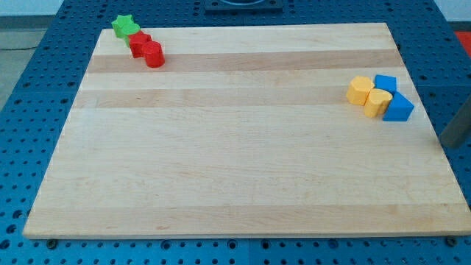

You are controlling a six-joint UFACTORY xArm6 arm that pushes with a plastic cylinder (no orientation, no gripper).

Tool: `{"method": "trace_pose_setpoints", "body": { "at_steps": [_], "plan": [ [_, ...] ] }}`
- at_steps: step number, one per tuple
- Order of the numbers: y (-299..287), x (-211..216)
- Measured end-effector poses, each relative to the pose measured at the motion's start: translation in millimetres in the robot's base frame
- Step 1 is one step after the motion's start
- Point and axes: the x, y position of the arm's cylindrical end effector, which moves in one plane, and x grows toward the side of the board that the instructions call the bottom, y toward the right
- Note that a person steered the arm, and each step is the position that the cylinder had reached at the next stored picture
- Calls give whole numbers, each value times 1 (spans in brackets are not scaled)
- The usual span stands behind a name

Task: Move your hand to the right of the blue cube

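Note:
The blue cube (385, 82) sits near the board's right edge, at the back of a tight cluster. A second blue block (398, 107), wedge-like, lies just below and right of it. Two yellow blocks (360, 90) (378, 102) touch them on the left. My rod enters from the view's right edge as a dark blurred bar. My tip (446, 145) is to the right of and below the blue cube, past the wedge-like blue block, about at the board's right edge. It touches no block.
A green star (125, 26) and two red blocks (140, 42) (152, 54) lie in a line at the board's top left corner. The wooden board (235, 162) rests on a blue perforated table (44, 88).

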Motion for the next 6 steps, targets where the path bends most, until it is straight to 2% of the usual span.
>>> {"method": "trace_pose_setpoints", "body": {
  "at_steps": [1,2,4,6],
  "plan": [
    [-3,-50],
    [-33,-88],
    [-63,-102],
    [-58,-84]
  ]
}}
